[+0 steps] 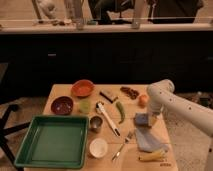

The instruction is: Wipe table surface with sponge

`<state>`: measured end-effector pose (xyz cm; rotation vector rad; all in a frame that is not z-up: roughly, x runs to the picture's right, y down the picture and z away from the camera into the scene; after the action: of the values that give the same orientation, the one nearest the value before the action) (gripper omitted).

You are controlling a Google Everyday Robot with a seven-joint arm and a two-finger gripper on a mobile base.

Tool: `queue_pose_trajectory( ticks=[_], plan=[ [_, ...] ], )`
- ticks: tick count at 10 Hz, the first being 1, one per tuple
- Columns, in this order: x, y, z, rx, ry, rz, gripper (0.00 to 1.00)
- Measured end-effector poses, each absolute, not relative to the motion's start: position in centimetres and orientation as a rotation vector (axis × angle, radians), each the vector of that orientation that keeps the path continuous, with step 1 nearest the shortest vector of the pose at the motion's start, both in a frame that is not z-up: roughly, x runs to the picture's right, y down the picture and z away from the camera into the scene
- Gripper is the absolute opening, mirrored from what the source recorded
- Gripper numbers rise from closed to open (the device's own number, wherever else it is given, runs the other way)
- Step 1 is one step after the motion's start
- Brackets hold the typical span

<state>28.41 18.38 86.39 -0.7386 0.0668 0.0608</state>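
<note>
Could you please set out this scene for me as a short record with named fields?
gripper: the gripper is low over the right side of the table, at the sponge
sponge: the sponge is a small blue block on the table surface
cloth: the blue-grey cloth lies flat in front of the sponge
tray: the green tray sits at front left
bowls: the orange bowl and dark red bowl are at back left
</note>
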Motion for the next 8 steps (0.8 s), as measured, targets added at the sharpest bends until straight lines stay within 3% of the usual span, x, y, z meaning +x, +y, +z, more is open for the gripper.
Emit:
queue_pose_trajectory(
  ticks=[8],
  plan=[
    [26.4,18.4,86.9,-0.726,0.084,-0.01,0.0]
  ],
)
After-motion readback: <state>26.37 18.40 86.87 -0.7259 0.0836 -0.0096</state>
